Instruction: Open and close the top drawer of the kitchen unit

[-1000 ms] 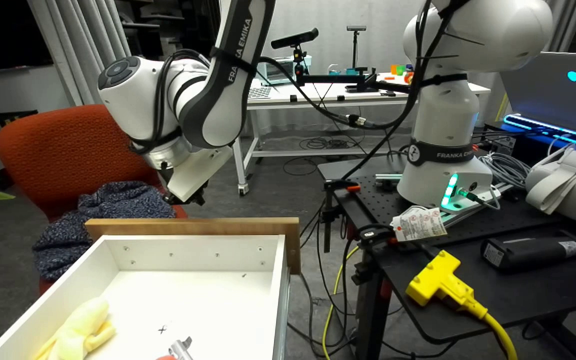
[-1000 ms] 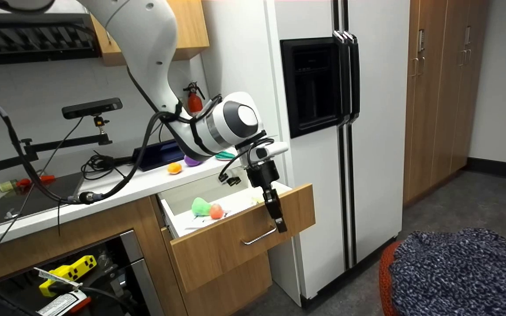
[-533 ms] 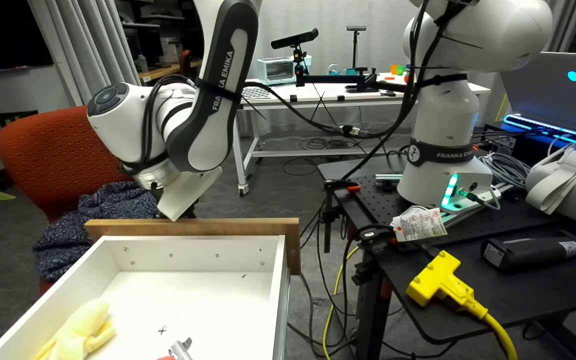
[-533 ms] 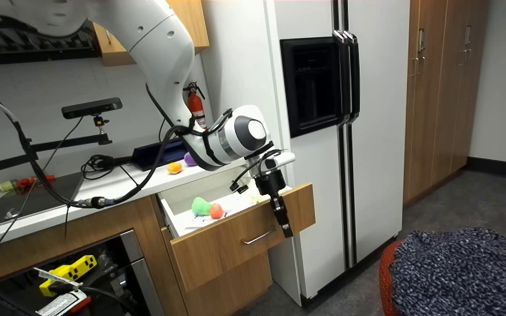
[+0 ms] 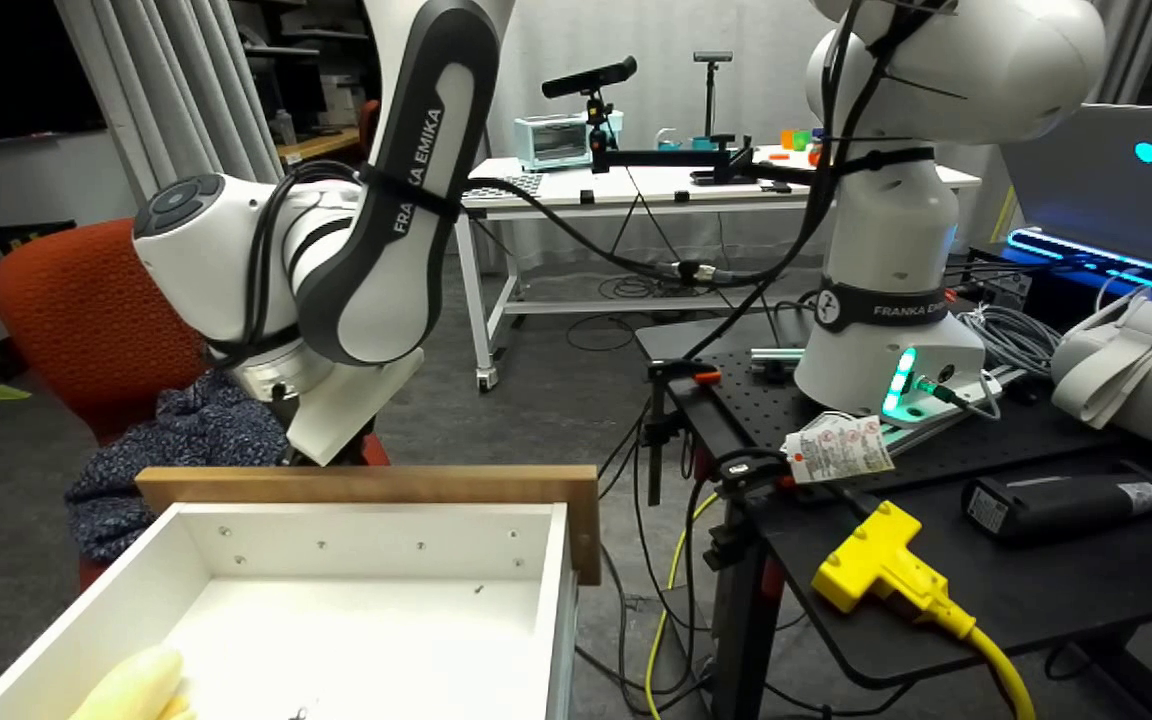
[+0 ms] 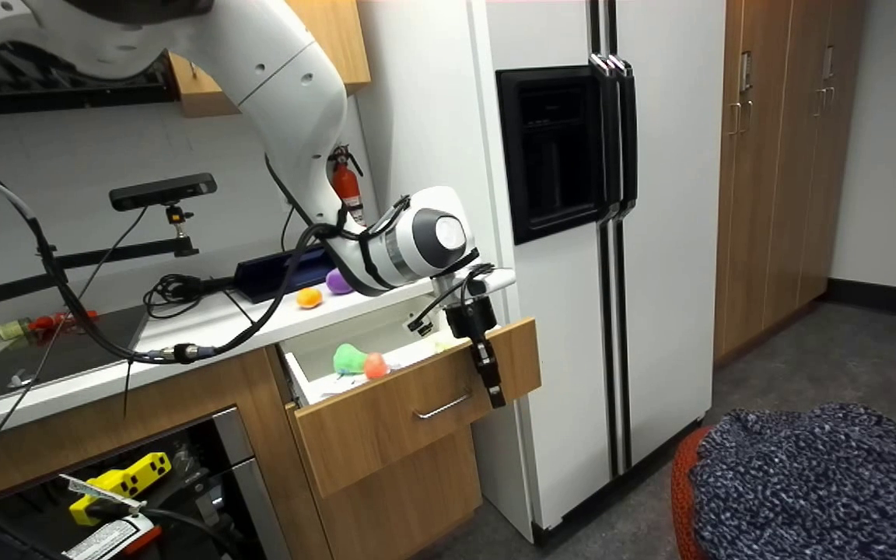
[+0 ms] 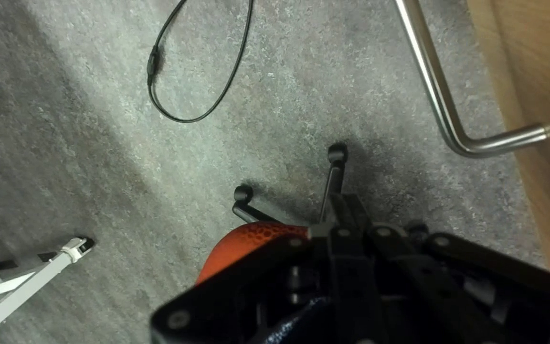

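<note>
The top drawer stands pulled partly out in both exterior views, with a wood front (image 6: 386, 424) and a white inside (image 5: 336, 640). Its metal bar handle (image 6: 442, 407) also shows in the wrist view (image 7: 430, 76). My gripper (image 6: 497, 397) hangs in front of the drawer front, near the end by the fridge and beside the handle, not around it. In the wrist view the fingertips (image 7: 349, 210) are together with nothing visible between them. In an exterior view a pale plate and the drawer front hide the fingers. Whether they touch the wood cannot be told.
A yellow soft thing (image 5: 136, 685), a green toy (image 6: 349, 359) and an orange-red ball (image 6: 375, 365) lie in the drawer. An orange chair (image 5: 66, 310) with dark knit cloth (image 5: 176, 450) stands in front. The fridge (image 6: 557, 311) is beside the drawer; a black table (image 5: 936, 560) carries the arm.
The gripper has come down in front of the drawer front. In the last half second the drawer has slid a little inward, and the gripper has moved inward with it.
</note>
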You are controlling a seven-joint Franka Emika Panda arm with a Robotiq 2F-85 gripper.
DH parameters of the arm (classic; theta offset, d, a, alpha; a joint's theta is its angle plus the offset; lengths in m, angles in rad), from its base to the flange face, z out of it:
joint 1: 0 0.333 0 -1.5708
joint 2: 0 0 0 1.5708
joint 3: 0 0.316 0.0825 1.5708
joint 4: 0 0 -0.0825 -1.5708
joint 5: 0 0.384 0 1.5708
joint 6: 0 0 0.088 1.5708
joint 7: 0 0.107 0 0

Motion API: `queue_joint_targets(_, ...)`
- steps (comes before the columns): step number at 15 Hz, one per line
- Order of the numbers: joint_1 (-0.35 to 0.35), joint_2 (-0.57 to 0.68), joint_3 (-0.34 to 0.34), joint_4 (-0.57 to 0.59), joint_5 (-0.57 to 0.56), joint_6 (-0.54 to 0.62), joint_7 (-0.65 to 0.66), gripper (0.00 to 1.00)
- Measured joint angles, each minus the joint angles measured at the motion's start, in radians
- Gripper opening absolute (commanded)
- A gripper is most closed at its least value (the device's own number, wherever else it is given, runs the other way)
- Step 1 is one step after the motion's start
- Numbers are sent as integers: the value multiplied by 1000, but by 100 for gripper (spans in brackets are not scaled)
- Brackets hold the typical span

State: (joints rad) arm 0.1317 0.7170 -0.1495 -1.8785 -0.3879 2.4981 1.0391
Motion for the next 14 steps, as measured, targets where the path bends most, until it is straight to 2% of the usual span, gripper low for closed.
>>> queue_joint_targets(7,46,44,82,77,80,0,-139,0)
queue_joint_targets(14,109,145,151,209,156,-29,-305,0)
